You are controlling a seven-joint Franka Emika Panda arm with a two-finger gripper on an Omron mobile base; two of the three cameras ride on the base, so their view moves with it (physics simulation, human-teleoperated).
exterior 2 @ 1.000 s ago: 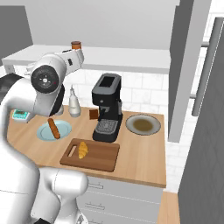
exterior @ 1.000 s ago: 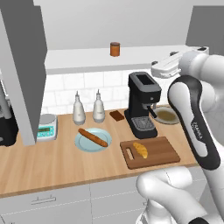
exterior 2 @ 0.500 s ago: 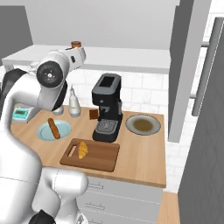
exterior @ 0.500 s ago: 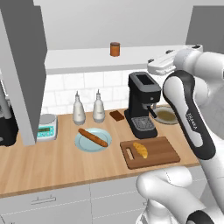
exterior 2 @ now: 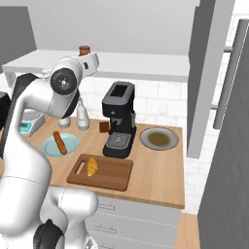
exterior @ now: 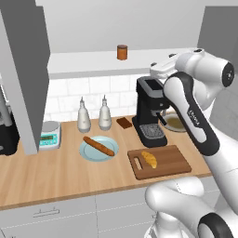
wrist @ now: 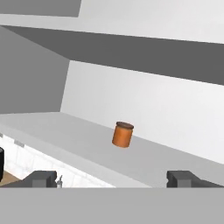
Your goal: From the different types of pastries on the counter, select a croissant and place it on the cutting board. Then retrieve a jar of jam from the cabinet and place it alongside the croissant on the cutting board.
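Pale cabinet (exterior: 93, 62) shelf with jar of jam (wrist: 122, 134) upright, gripper (wrist: 114, 178) spread wide, empty, fingertips mostly cut off, croissant (exterior: 149, 159) on cutting board (exterior: 174, 163).

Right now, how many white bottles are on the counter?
2. Both white bottles stand side by side at the tiled back wall, left bottle and right bottle, behind the blue plate with the baguette stick. The arm hides part of the counter.

The counter (exterior: 56, 179) runs across the lower frame, bearing a scale (exterior: 49, 135) at left, two bottles (exterior: 93, 115), a plate (exterior: 98, 149), a coffee machine (exterior: 149, 109), a board (exterior: 160, 162) and a dish (exterior: 175, 122). The shelf (exterior: 88, 62) above bears a jar (exterior: 122, 52).
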